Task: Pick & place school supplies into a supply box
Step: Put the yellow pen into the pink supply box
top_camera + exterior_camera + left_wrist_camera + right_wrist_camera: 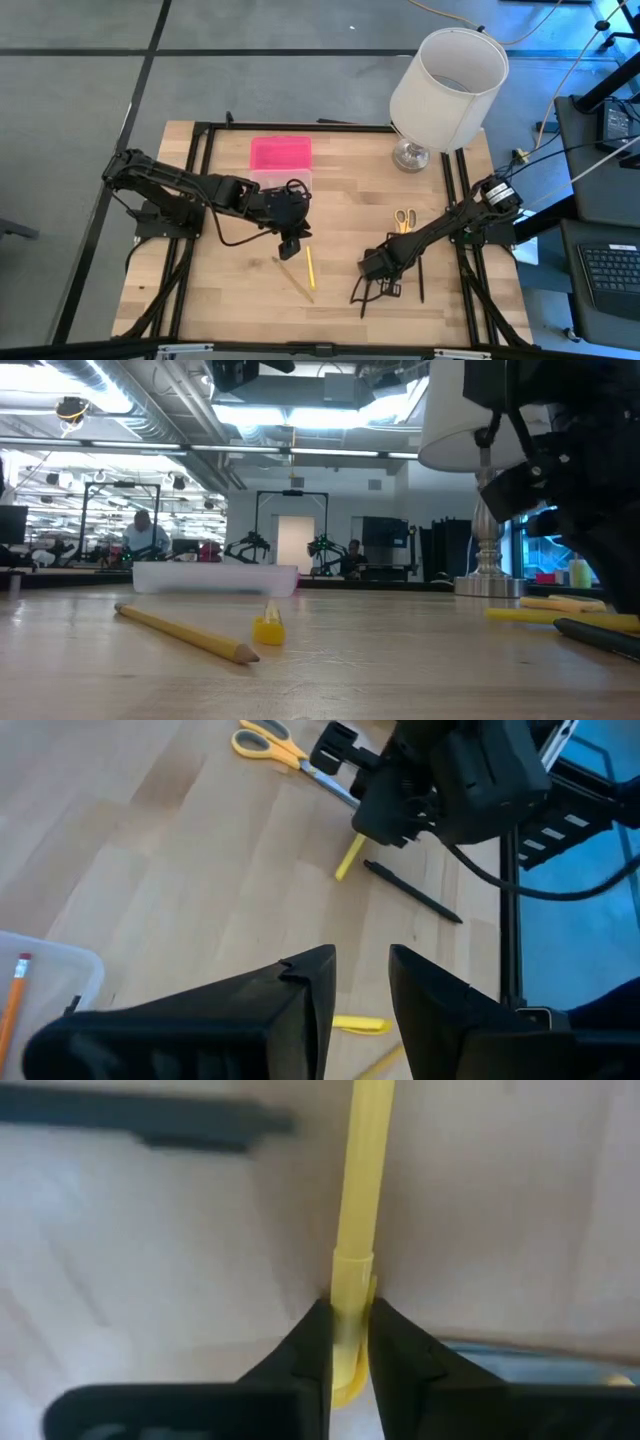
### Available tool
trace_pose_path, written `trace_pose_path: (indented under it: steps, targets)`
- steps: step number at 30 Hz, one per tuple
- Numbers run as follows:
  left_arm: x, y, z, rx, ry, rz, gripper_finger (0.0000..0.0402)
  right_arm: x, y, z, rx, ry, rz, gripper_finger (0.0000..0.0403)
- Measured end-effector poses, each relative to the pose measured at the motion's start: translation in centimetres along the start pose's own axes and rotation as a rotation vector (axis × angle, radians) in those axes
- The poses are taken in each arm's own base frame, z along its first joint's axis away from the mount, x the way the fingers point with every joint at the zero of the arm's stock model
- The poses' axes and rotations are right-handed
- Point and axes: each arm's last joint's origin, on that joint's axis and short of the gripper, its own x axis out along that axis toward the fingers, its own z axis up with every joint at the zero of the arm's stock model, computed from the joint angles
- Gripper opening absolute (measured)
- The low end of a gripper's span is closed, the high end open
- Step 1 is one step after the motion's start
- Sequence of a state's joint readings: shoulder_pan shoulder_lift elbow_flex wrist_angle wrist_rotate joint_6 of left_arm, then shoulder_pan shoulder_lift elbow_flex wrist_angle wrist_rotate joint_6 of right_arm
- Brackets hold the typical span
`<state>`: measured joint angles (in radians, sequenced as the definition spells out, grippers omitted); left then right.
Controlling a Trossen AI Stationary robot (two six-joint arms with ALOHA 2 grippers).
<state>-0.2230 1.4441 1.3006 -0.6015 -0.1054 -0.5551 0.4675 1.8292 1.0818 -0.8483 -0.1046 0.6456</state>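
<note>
closing on a yellow pen, far from the box

going left to right: the left gripper hung over the table's middle, just beside the supply box, its fingers parted by a narrow gap with nothing between them. a pencil and a yellow pen lay just below it, both roughly lengthwise down the table. further right, the right gripper was low on the wood with its fingers pinched on another yellow pen, whose long axis ran straight ahead from the fingers. i judged the box lay well apart, up and to the left. scissors lay near the lamp.
</note>
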Motion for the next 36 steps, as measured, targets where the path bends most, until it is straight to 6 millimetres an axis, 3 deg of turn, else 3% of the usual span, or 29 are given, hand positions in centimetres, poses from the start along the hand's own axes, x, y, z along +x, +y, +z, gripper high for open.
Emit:
trace_pose_path:
  steps: [8, 13, 22, 28, 32, 36]
  targets:
    - [-0.1, -0.1, -0.1, 0.008, 0.024, -0.040, 0.0090, -2.2, 1.0, 0.9, -0.036, -0.033, 0.021, 0.0053]
    - [-0.5, -0.1, -0.1, -0.031, 0.033, -0.055, 0.0089, -4.7, 1.8, 1.7, -0.089, -0.063, 0.010, 0.0055]
    - [-0.6, -0.2, 0.1, 0.003, 0.008, -0.068, 0.0090, -13.1, 3.1, 3.2, -0.176, -0.295, -0.146, 0.0055]
    - [-4.4, -0.1, 0.7, 0.086, -0.150, -0.028, 0.0083, -19.8, 2.2, 1.8, -0.150, -0.454, -0.287, 0.0055]
    - [-8.1, -0.7, 1.6, 0.149, -0.355, -0.047, 0.0082, -24.0, 1.2, 0.4, -0.113, -0.659, -0.306, 0.0055]
    - [-10.1, -2.1, 2.3, 0.272, -0.529, -0.132, 0.0084, -27.7, 0.4, -0.9, -0.073, -0.919, -0.287, 0.0055]
